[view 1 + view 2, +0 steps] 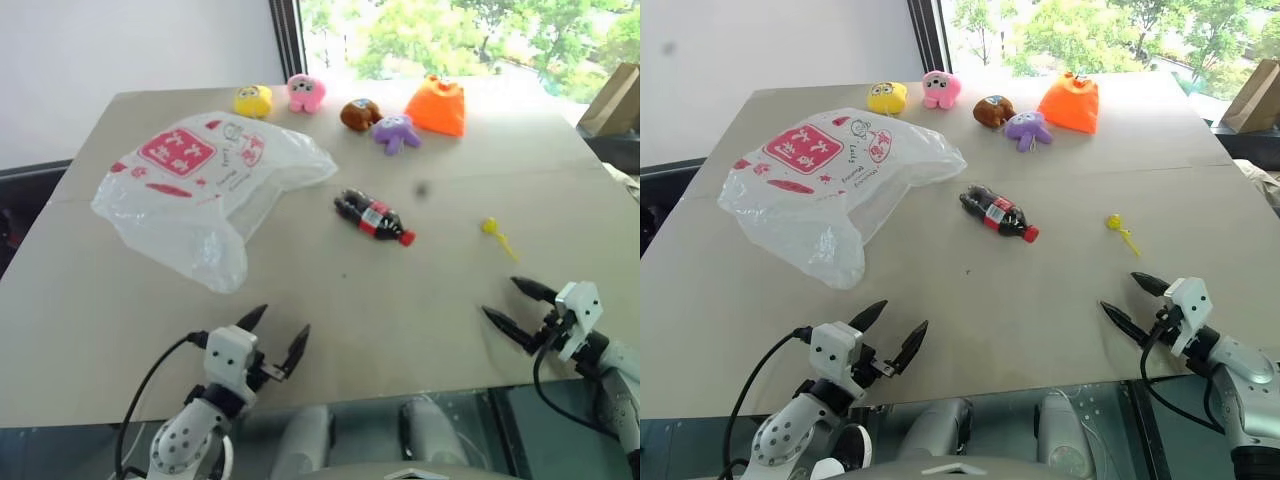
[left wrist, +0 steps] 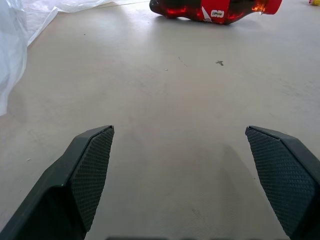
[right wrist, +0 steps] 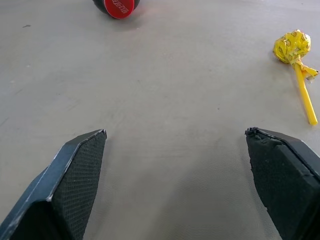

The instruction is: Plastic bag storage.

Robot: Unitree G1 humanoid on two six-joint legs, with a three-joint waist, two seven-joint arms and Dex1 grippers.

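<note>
The plastic bag [image 1: 200,185], crinkly translucent white film with red print, lies spread on the left part of the beige table [image 1: 330,300]; its edge also shows in the left wrist view [image 2: 12,55]. My left gripper [image 1: 275,338] rests open at the near edge, below the bag and apart from it, with nothing between its fingers. At the near right edge my right gripper [image 1: 505,303] stands open and empty too.
A small cola bottle [image 1: 373,216] lies mid-table. A yellow lollipop [image 1: 495,235] lies to its right. At the far edge sit several plush toys: yellow [image 1: 253,100], pink [image 1: 305,92], brown [image 1: 359,114], purple [image 1: 396,132], plus an orange pouch [image 1: 438,106].
</note>
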